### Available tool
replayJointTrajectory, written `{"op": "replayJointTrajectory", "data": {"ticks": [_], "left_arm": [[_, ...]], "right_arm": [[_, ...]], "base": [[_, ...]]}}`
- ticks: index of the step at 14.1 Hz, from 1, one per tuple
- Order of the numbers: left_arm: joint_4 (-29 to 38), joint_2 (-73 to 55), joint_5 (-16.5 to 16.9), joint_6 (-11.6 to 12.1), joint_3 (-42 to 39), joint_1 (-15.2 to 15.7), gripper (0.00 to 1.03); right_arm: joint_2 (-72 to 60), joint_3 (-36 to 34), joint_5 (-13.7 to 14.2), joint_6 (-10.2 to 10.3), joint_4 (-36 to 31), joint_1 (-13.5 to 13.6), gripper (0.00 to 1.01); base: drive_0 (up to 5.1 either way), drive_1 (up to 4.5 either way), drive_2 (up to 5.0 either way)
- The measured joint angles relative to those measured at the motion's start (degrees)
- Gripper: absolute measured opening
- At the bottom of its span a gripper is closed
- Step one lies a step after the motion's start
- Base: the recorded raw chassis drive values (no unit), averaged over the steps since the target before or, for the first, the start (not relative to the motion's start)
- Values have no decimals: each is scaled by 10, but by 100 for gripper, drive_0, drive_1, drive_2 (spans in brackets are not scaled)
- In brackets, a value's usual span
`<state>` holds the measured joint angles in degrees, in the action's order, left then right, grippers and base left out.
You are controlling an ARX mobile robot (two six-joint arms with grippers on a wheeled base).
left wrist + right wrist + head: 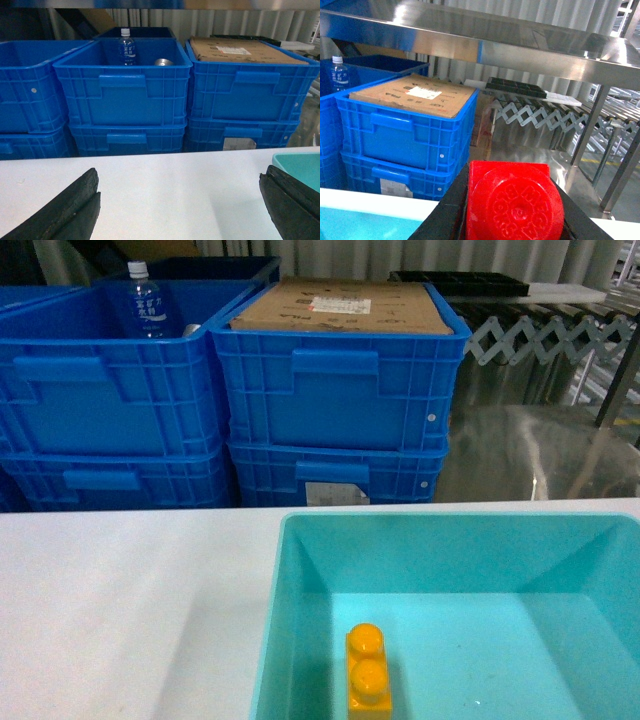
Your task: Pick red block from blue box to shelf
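Observation:
The red block fills the bottom of the right wrist view, stud facing the camera, with my right gripper shut on it, a black finger against each side. It is held above the blue box and faces the steel shelf. In the head view the blue box sits at the table's near right; neither gripper shows there. My left gripper is open over the white table, holding nothing, with the box's corner to its right.
An orange-yellow two-stud brick lies inside the blue box. Stacked dark blue crates stand on the shelf behind the white table; one holds a cardboard sheet, another a water bottle. Shiny steel deck lies right of the crates.

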<state>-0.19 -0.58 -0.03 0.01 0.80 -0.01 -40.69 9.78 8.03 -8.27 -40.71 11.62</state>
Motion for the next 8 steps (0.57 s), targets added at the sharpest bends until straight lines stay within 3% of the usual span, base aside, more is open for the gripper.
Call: {"op": "replayJointTrajectory", "data": {"ticks": [2,8], "left_arm": [[0,0,0,0,0,0,98],[0,0,0,0,0,0,98]], "right_arm": [[11,0,-14,-4,33,7,28],[14,1,-32,-6,45,12,28]], "base": [[0,0,0],[0,0,0]]}}
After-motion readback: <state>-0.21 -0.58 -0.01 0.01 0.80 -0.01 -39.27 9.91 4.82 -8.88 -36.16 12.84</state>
